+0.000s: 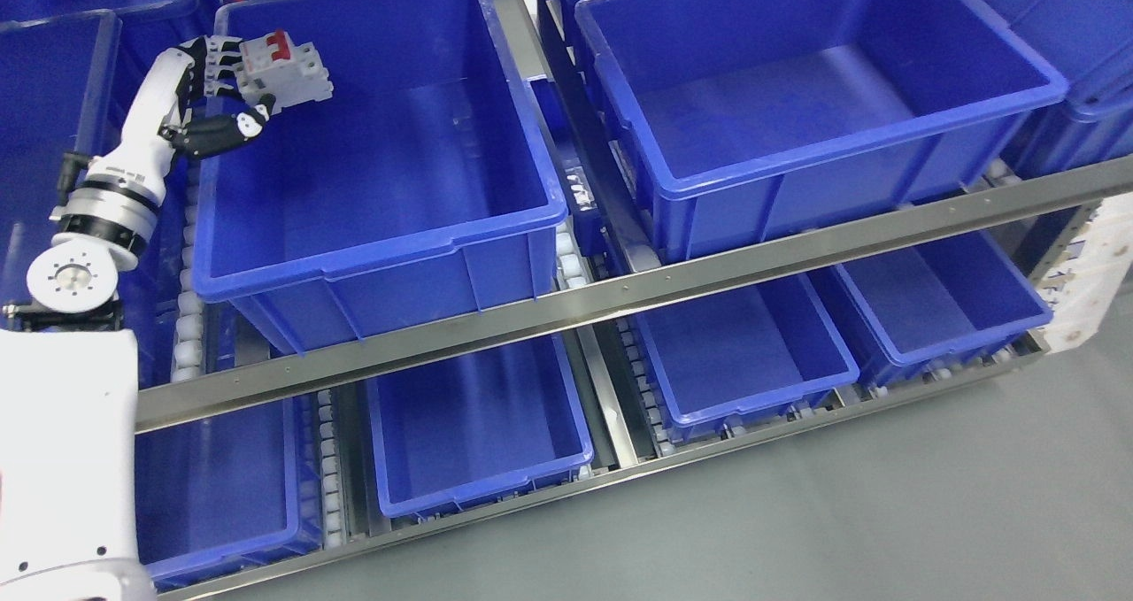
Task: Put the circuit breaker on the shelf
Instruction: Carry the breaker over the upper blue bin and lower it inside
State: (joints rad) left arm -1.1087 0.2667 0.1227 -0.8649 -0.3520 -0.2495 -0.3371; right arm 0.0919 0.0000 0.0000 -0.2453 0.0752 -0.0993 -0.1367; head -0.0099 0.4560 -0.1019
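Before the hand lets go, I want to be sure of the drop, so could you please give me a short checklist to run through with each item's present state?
1. Circuit breaker gripped in left hand: ok.
2. Breaker over the upper-left blue bin, inside its rim: ok, near the far-left corner.
3. Bin floor bare where visible: ok.
4. Breaker low enough for a gentle release: not yet.
5. Right arm clear: cannot tell, out of view.

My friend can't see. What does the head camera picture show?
The robot's left hand holds a white circuit breaker with red switches over the back left corner of a big blue bin on a metal shelf.
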